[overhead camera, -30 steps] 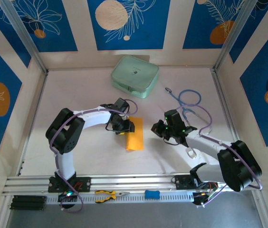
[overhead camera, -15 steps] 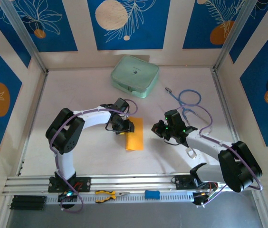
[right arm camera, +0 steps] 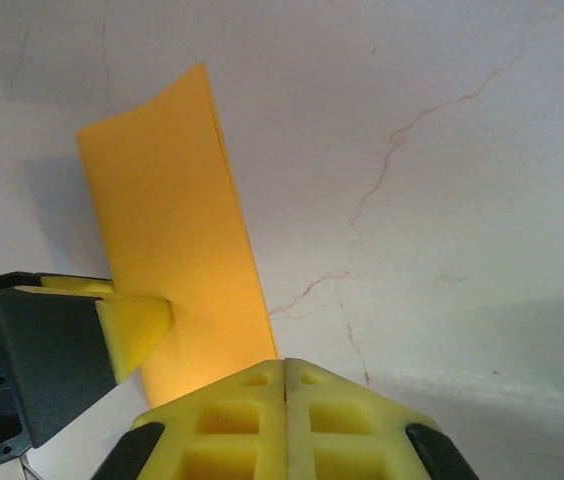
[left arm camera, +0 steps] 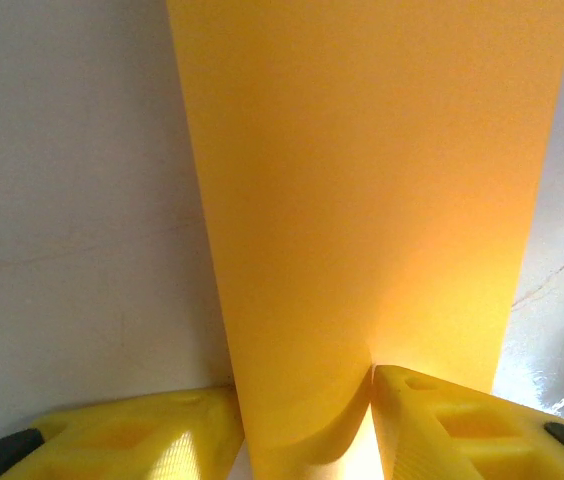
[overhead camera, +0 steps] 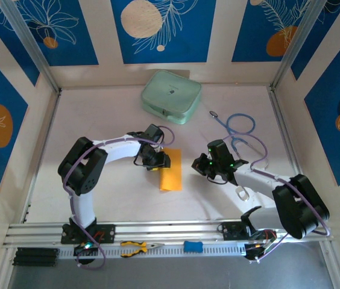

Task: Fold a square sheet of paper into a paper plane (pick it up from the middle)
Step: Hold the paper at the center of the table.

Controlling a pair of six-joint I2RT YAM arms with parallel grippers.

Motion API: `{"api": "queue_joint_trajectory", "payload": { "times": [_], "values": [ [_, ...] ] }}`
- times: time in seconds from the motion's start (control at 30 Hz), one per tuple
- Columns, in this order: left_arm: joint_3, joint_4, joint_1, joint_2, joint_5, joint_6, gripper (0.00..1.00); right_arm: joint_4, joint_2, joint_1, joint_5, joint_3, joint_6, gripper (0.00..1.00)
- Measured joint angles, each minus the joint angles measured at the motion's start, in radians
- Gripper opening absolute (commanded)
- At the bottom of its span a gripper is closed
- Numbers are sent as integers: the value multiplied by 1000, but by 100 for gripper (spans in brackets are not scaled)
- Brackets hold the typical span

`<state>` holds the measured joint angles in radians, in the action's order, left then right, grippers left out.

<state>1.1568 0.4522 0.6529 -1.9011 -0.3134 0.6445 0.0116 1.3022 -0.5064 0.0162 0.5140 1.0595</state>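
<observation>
Fold step, I judge: the square sheet of paper point(overhead camera: 171, 176) lies as a narrow doubled strip mid-table, left gripper point(left arm camera: 307, 425) half-parted around its left long edge (grip I can't tell), right gripper point(right arm camera: 284, 400) clenched empty just right; next I need a crease press.

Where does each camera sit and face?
Top external: above and behind the bases, looking down on the table; left arm and right arm show.
Left wrist: on the left arm, facing down past its yellow jaws at the orange paper between them.
Right wrist: on the right arm, over its shut jaws, toward the orange paper.
All views share the orange paper.
</observation>
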Motion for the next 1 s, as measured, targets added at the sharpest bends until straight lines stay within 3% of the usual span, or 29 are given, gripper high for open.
{"api": "queue_joint_trajectory", "payload": {
  "times": [0.63,1.0],
  "values": [
    [1,2,0,0,0,-1,48,3,18,-4,18,12,-2,0],
    [1,2,0,0,0,-1,48,64,164,-49,92,107,-34,0]
  ]
}}
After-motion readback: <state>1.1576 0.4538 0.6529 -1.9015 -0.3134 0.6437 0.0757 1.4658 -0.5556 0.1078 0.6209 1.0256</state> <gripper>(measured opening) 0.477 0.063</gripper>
